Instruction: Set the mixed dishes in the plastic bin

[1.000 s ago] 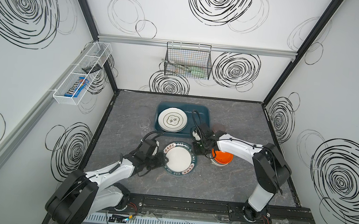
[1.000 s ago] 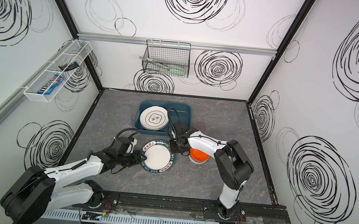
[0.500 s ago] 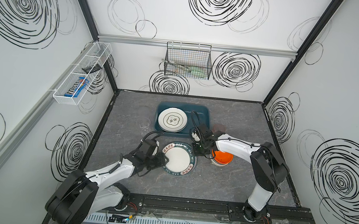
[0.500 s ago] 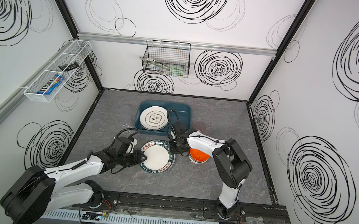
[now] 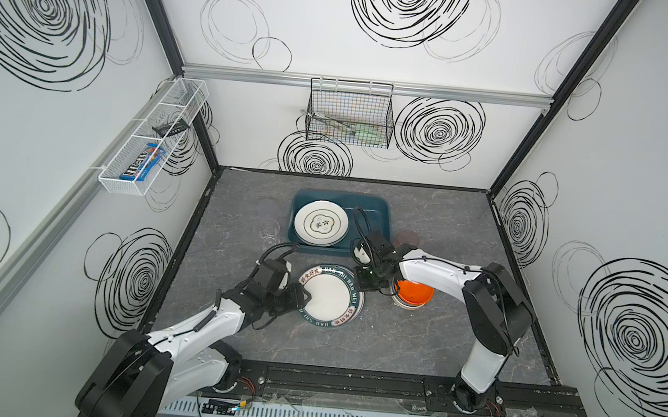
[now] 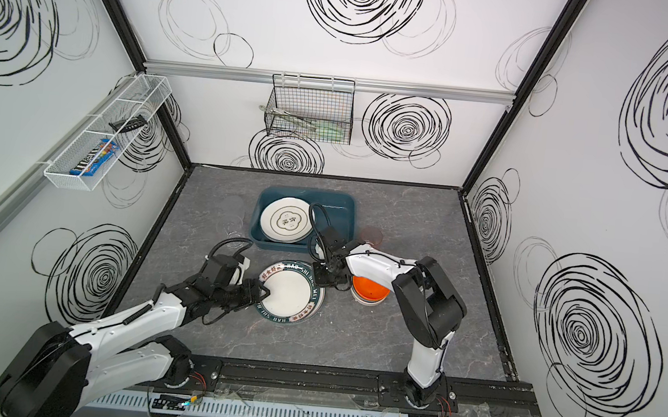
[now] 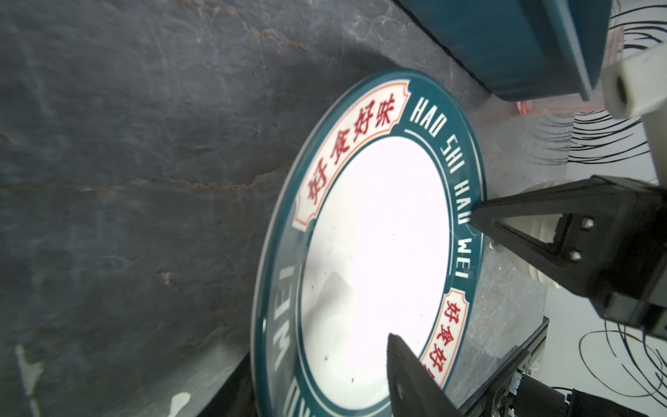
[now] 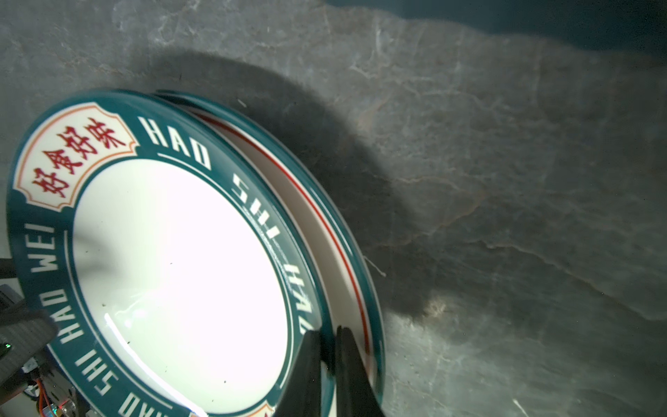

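A white plate with a dark-green lettered rim (image 5: 330,295) lies on the table in front of the teal plastic bin (image 5: 381,222). The right wrist view shows it as the upper plate (image 8: 173,260), its rim lifted off a like plate (image 8: 346,260) beneath. My right gripper (image 8: 328,346) is shut on that upper rim at the plate's far right edge (image 5: 363,281). At the plate's left edge, my left gripper (image 5: 303,296) stands open. One of its fingers (image 7: 408,375) is over the white centre and the other is at the green rim. Another white plate (image 5: 321,227) rests in the bin.
An orange bowl (image 5: 414,294) nested in a cream bowl sits just right of my right gripper. A pink tumbler (image 5: 406,238) stands right of the bin and a clear glass (image 5: 269,234) left of it. A black wire basket (image 5: 349,117) hangs on the back wall.
My right gripper has closed onto the plate's rim. The plate has shifted slightly to the left. The left gripper has stayed at the plate's left edge.
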`<state>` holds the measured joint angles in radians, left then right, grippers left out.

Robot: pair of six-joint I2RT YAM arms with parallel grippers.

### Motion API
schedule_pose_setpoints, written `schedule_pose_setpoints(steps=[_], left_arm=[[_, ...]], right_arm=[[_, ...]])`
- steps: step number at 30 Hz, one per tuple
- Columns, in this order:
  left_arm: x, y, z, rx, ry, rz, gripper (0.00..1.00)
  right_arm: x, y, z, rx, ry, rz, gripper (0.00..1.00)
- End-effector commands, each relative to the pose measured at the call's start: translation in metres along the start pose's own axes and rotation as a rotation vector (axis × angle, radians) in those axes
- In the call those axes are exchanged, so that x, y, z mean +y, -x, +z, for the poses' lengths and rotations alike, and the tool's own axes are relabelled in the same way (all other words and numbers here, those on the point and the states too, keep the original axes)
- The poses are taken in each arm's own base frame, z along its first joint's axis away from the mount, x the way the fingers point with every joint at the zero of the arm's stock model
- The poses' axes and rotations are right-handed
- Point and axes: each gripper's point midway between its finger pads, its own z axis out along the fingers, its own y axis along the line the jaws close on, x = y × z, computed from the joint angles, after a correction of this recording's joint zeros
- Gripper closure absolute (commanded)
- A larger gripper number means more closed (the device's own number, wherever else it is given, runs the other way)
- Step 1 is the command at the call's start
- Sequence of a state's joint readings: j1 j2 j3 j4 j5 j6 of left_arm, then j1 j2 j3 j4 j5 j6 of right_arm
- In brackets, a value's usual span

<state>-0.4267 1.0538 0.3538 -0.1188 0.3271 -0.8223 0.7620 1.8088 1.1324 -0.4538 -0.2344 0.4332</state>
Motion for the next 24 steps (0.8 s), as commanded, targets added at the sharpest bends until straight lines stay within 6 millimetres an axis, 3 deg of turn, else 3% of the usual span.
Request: schedule_pose_setpoints(steps=[1, 24], left_arm=[[0.0052, 0.0012, -0.0044, -0.021, 0.014, 0.007, 0.50], [0.0016, 0.0046, -0.0143, -0.049, 0.007, 0.003, 0.91]], right_arm=[[0.0035, 0.0003, 0.0034, 0.008, -0.005, -0.020, 0.92], [0.0014, -0.0007, 0.0050, 0.005, -0.008, -0.014, 0.92]])
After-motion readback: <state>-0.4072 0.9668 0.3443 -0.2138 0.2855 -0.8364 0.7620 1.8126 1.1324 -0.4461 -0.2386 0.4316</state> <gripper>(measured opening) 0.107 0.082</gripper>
